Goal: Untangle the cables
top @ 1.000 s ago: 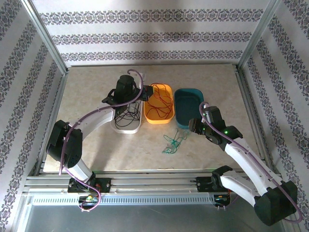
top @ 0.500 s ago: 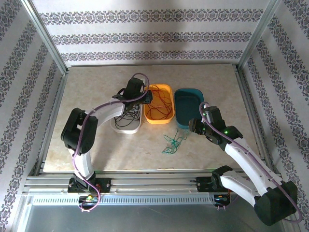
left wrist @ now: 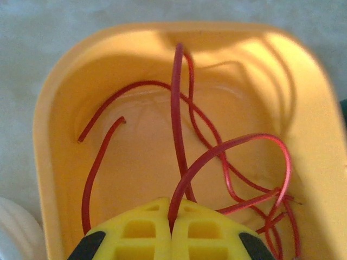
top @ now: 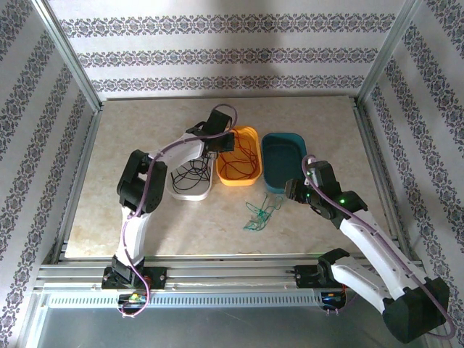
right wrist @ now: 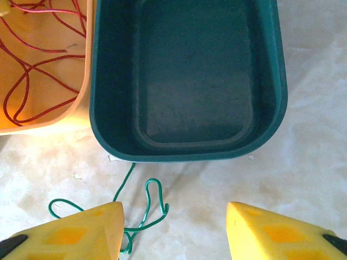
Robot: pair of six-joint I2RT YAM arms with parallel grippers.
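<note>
- Motion first: my left gripper (left wrist: pixel 171 230) has come down over the orange tub (left wrist: pixel 51 141), pinched tight on the red cable (left wrist: pixel 176 103).
- Red looks nearly sorted; I judge release comes next.
- My right gripper (right wrist: pixel 173 227) hangs half-spread and empty above the green cable (right wrist: pixel 145 208), which lies on the table (right wrist: pixel 303 162) just outside the teal tub (right wrist: pixel 274 81).

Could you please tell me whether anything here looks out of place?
Only the green cable: it lies tangled on the table in front of the teal tub, which holds nothing, while the red cable sits in the orange tub and the black cable in the white tub. Nothing looks spilled or damaged.
</note>
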